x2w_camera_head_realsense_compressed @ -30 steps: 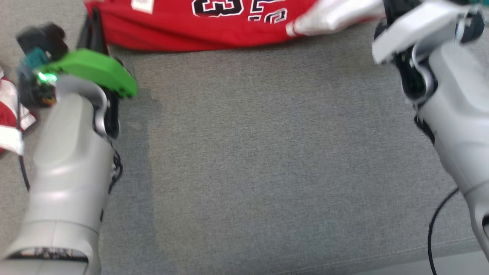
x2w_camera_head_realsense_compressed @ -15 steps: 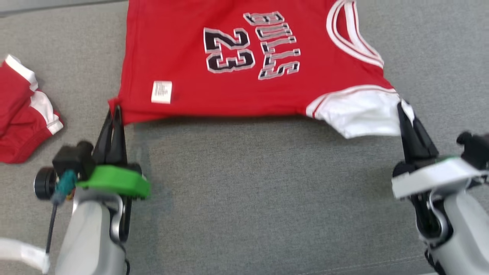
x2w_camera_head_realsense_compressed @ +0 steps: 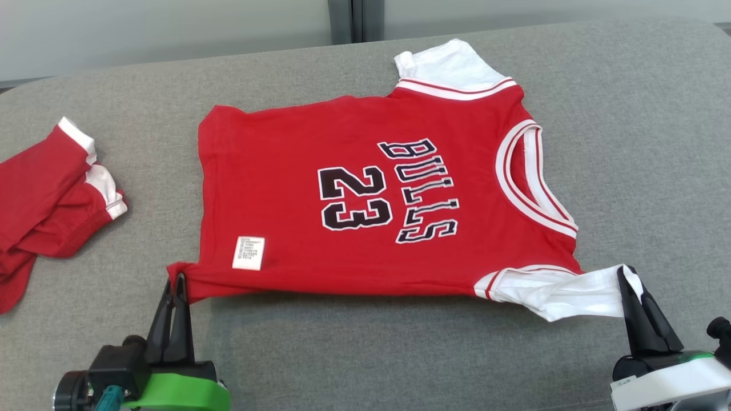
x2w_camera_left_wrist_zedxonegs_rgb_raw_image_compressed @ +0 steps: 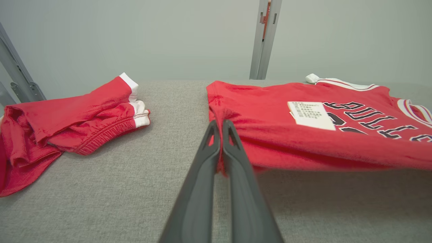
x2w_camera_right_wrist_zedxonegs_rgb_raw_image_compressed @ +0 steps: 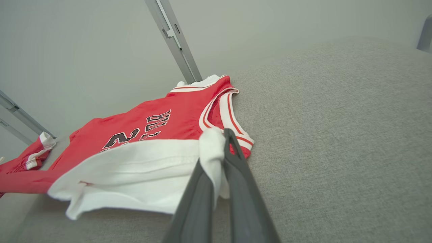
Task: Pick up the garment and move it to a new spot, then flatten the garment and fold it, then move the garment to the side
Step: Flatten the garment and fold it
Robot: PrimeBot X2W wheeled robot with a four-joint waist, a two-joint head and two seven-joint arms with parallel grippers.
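The garment (x2w_camera_head_realsense_compressed: 365, 200) is a red jersey with "BULLS 23" lettering and white sleeves, spread across the grey cushion (x2w_camera_head_realsense_compressed: 400, 354). My left gripper (x2w_camera_head_realsense_compressed: 177, 279) is shut on its near hem corner, at the lower left of the head view. In the left wrist view that gripper (x2w_camera_left_wrist_zedxonegs_rgb_raw_image_compressed: 219, 125) pinches the red hem of the garment (x2w_camera_left_wrist_zedxonegs_rgb_raw_image_compressed: 303, 135), which hangs a little above the cushion. My right gripper (x2w_camera_head_realsense_compressed: 627, 274) is shut on the tip of the near white sleeve (x2w_camera_head_realsense_compressed: 565, 291). The right wrist view shows the gripper (x2w_camera_right_wrist_zedxonegs_rgb_raw_image_compressed: 222, 135) with white cloth of the garment (x2w_camera_right_wrist_zedxonegs_rgb_raw_image_compressed: 135, 162) bunched between its fingers.
Another red and white piece of clothing (x2w_camera_head_realsense_compressed: 45, 200) lies crumpled at the far left of the cushion, seen too in the left wrist view (x2w_camera_left_wrist_zedxonegs_rgb_raw_image_compressed: 67, 114). A pale wall with a grey metal post (x2w_camera_head_realsense_compressed: 345, 20) rises behind the cushion's far edge.
The head camera has tilted up, so the whole jersey and the far wall now show. Both grippers stay shut on the same hem corner and sleeve tip.
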